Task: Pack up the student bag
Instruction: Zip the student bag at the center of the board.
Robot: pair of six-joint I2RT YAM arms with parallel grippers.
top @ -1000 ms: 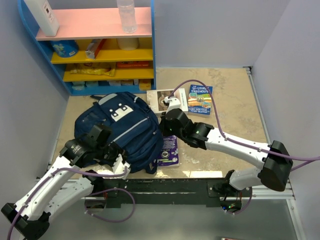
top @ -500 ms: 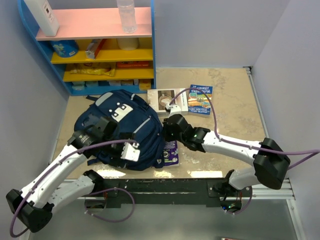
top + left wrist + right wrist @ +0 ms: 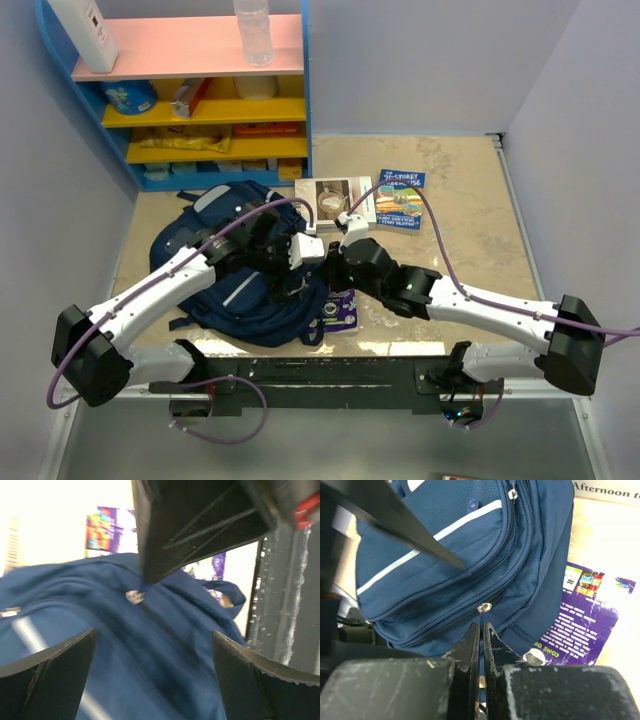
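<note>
Currently, in the top view, the student bag (image 3: 250, 305) lies on the left half of the bench (image 3: 460, 230), its right edge over a purple book (image 3: 342, 310). The left claw (image 3: 298, 250) and right claw (image 3: 330, 265) meet close together at that edge; their finger state cannot be read from above. In the left wrist view, the left claw (image 3: 152, 632) stands wide open just above blue fabric and grips nothing. A dark finger of the other arm comes down beside a zipper pull (image 3: 134, 596). This view is blurred, so contact with the pull cannot be confirmed. In the right wrist view, the right claw (image 3: 480, 627) is closed to a thin slit, with its tips just short of a zipper pull (image 3: 483, 608). Whether a tab is pinched between the fingers cannot be told.

Hazards: the claws are crowded and may collide. With the left claw not bracing the fabric, a pull on the zipper would probably drag the whole bag or the book rather than run the slider. A shallow pinch may slip off. The main opening is not identifiable, and part of the book is covered by the bag.
</note>
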